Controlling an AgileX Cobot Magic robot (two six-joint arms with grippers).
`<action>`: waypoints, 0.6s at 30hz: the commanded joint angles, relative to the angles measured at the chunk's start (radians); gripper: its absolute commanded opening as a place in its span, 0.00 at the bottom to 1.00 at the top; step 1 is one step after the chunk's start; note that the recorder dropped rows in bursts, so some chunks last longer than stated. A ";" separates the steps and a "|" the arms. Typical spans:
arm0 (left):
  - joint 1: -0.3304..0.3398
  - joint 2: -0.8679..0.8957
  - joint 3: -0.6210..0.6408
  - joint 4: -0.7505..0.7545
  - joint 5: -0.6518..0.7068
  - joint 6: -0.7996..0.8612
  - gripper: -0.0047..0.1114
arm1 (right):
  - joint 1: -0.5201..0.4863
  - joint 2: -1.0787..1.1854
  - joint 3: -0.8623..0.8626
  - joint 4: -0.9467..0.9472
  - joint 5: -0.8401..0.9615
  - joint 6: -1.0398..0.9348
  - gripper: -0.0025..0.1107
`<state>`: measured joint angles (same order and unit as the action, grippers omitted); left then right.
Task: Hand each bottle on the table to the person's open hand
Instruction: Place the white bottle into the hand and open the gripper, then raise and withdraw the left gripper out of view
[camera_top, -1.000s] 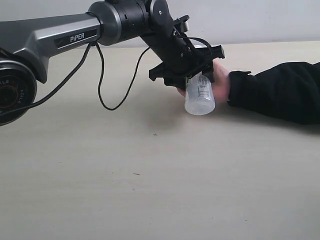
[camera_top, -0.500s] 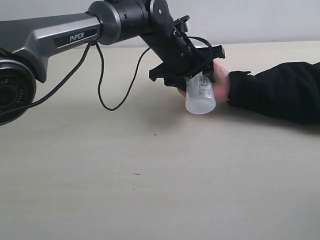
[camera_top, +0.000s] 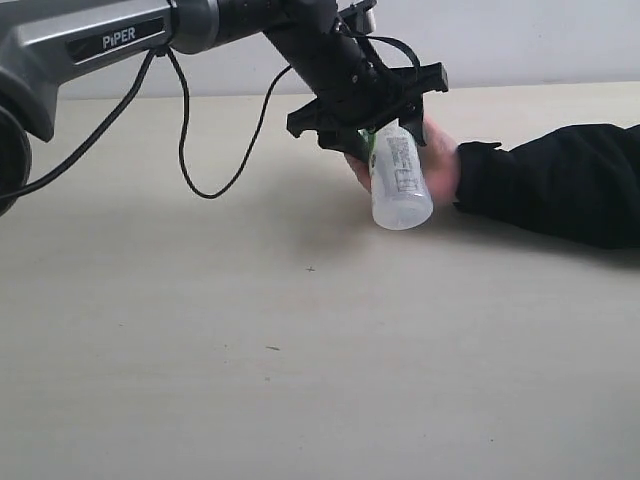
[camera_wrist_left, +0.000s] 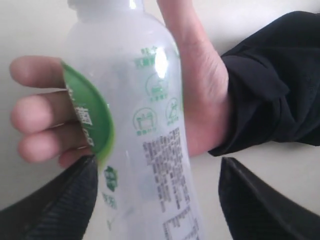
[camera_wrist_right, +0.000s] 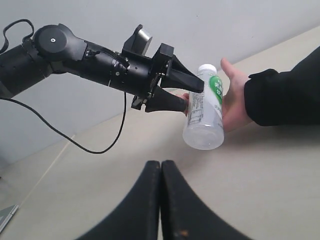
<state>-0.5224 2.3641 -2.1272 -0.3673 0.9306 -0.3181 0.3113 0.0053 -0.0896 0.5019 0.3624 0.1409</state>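
The white-green bottle (camera_top: 401, 182) with its white cap (camera_wrist_right: 207, 67) lies tilted in the person's open hand (camera_top: 441, 166), whose fingers curl round it. My left gripper (camera_top: 372, 118) is open just above and around the bottle's upper part. In the left wrist view the bottle (camera_wrist_left: 145, 125) runs between the two black fingers, and the one finger (camera_wrist_left: 245, 200) stands clearly off it. The palm (camera_wrist_left: 200, 90) backs the bottle. My right gripper (camera_wrist_right: 161, 167) is shut and empty, high over the table (camera_top: 300, 360). The other bottles are out of view.
The person's arm in a black sleeve (camera_top: 560, 185) rests on the table from the right. A black cable (camera_top: 200, 150) hangs in a loop from my left arm (camera_top: 100, 40). A pale wall (camera_wrist_right: 200, 25) rises behind the table.
My left arm has risen a little. The bottle stays in the person's hand, with more of its green label showing.
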 joint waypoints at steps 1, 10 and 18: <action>0.005 -0.040 -0.008 0.058 0.054 0.013 0.61 | -0.005 -0.005 0.003 -0.007 0.012 -0.006 0.03; 0.007 -0.139 -0.008 0.161 0.209 0.032 0.40 | -0.005 -0.005 0.003 -0.007 0.012 -0.006 0.03; 0.009 -0.226 0.039 0.308 0.290 0.052 0.04 | -0.005 -0.005 0.003 -0.007 0.012 -0.006 0.03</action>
<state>-0.5141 2.1844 -2.1222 -0.1216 1.2070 -0.2678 0.3113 0.0053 -0.0896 0.5019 0.3753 0.1409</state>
